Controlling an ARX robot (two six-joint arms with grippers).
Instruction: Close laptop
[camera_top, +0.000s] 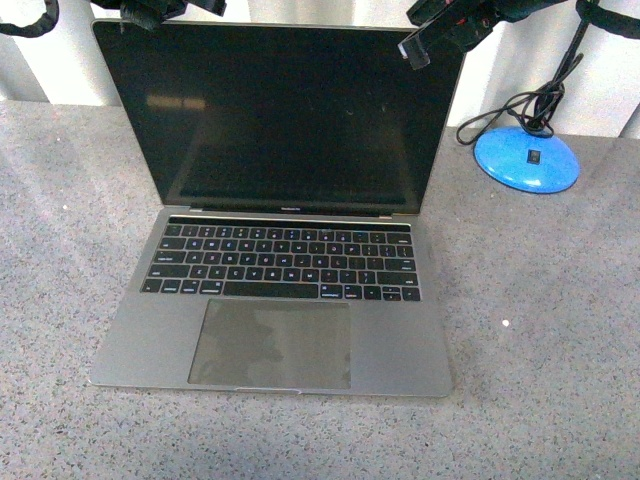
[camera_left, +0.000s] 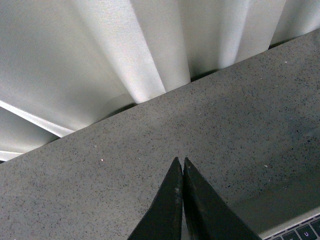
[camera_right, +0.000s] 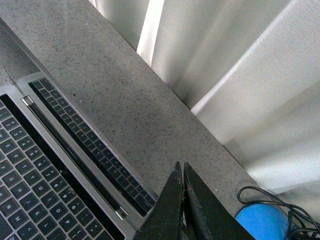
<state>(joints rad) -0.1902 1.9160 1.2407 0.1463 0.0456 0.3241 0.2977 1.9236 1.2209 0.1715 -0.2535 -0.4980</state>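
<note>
Grey speckled counter (camera_top: 560, 340) bears open laptop (camera_top: 280, 200) and blue base (camera_top: 527, 158)

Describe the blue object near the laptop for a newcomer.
On the grey speckled table, find the open laptop. Right of its screen, by the white curtain, sits a blue dome base: the only bright-coloured thing, with a black cable looped above it.

Open counter (camera_top: 60, 300) left of laptop (camera_top: 280, 200); blue base (camera_top: 527, 160), perhaps a lamp's, obstructs right.
</note>
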